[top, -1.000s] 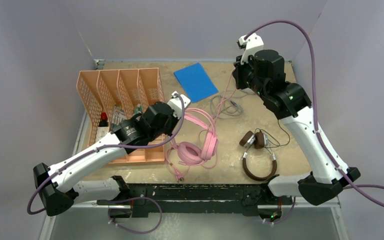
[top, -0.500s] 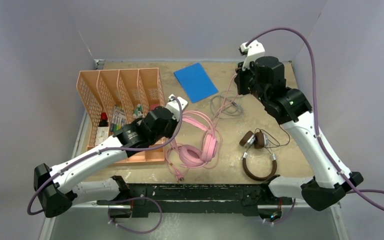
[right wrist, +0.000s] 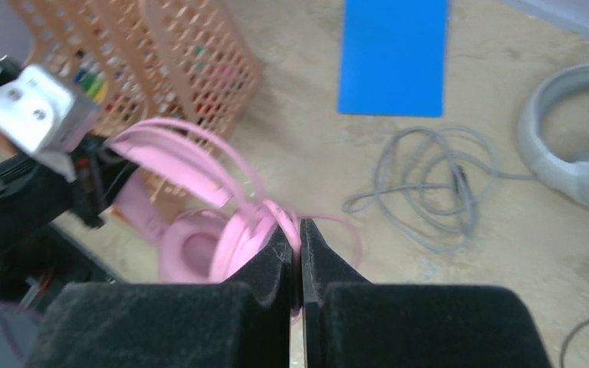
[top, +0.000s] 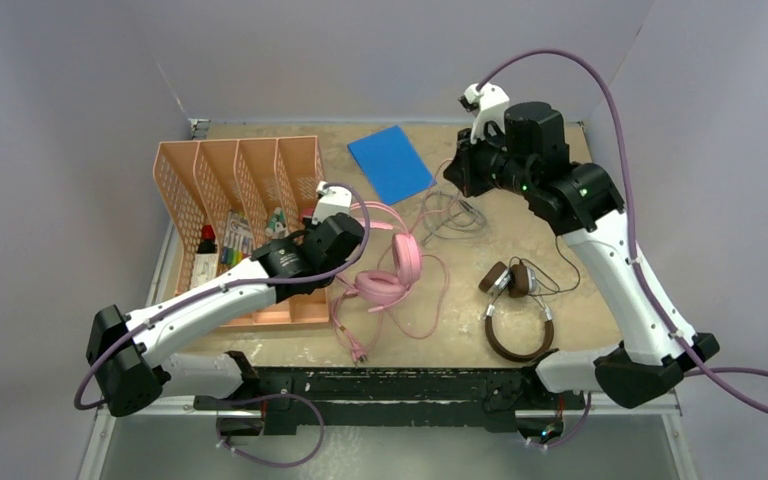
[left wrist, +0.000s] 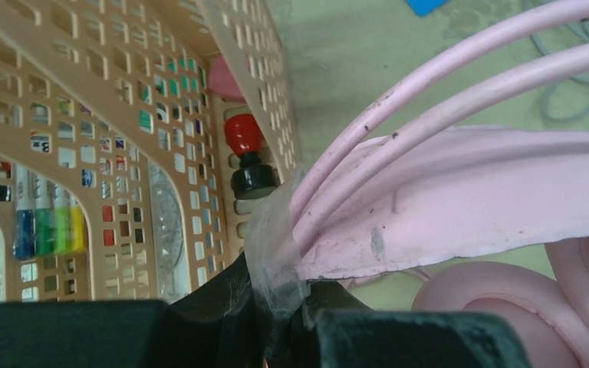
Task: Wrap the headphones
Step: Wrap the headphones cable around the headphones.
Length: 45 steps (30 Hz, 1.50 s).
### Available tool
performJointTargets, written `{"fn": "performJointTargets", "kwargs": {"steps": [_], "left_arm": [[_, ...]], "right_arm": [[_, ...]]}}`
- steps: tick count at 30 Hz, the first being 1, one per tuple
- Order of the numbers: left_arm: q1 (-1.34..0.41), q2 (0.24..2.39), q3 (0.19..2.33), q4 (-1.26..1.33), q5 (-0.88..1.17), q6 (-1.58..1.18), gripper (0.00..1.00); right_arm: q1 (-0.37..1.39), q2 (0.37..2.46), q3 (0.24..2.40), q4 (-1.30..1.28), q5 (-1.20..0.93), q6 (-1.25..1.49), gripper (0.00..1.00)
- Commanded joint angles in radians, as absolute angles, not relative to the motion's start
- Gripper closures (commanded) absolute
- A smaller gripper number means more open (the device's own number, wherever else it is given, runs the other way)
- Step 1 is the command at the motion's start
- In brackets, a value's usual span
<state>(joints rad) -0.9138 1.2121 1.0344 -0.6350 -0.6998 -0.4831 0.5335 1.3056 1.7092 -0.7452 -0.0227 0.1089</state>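
The pink headphones (top: 392, 272) hang tilted just right of the organizer, and my left gripper (top: 358, 250) is shut on their headband (left wrist: 460, 192) away from the ear cups. Their pink cable (top: 428, 208) runs up to my right gripper (top: 453, 173), which is shut on it; in the right wrist view the cable sits pinched between the black fingers (right wrist: 276, 257). The brown-and-silver headphones (top: 516, 312) lie flat at the front right with a thin black cable. The light-grey headphones (right wrist: 575, 161) show in the right wrist view, with their grey cable (right wrist: 429, 184) coiled beside them.
An orange mesh organizer (top: 245, 190) holding markers and small bottles stands at the left, close beside my left gripper. A blue card (top: 392, 163) lies at the back centre. The pink cable's loose end trails toward the front edge (top: 355, 345).
My left gripper has swung left, lowering and tilting the pink headphones. My right gripper has moved left, drawing the pink cable with it.
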Motion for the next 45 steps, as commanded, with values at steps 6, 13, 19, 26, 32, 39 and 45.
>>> {"fn": "performJointTargets", "kwargs": {"steps": [6,13,19,26,32,39,45], "left_arm": [[-0.914,1.24,1.116,-0.628,-0.958,-0.708,1.0],[-0.894,1.218,1.116,-0.641,-1.013,-0.745,1.0],[-0.87,1.167,1.097,-0.63,-0.987,-0.79,1.0],[-0.85,1.129,1.07,-0.595,-0.882,-0.765,1.0],[-0.776,1.062,1.061,-0.593,-0.785,-0.735,1.0],[-0.717,0.95,1.0,-0.414,-0.291,-0.649,1.0],[-0.716,0.892,1.008,-0.374,-0.091,-0.676,1.0]], "right_arm": [[0.53,1.372,1.808,-0.941,-0.356,0.146,1.0],[0.53,1.33,1.757,-0.989,-0.343,0.101,1.0],[0.53,1.308,1.68,-0.992,-0.208,0.058,1.0],[0.532,1.289,1.608,-0.936,0.071,0.038,1.0],[0.53,1.297,1.583,-0.992,0.009,0.016,1.0],[0.52,1.313,1.467,-0.932,0.157,0.143,1.0],[0.354,1.428,1.399,-0.743,-0.097,0.161,1.0]]}}
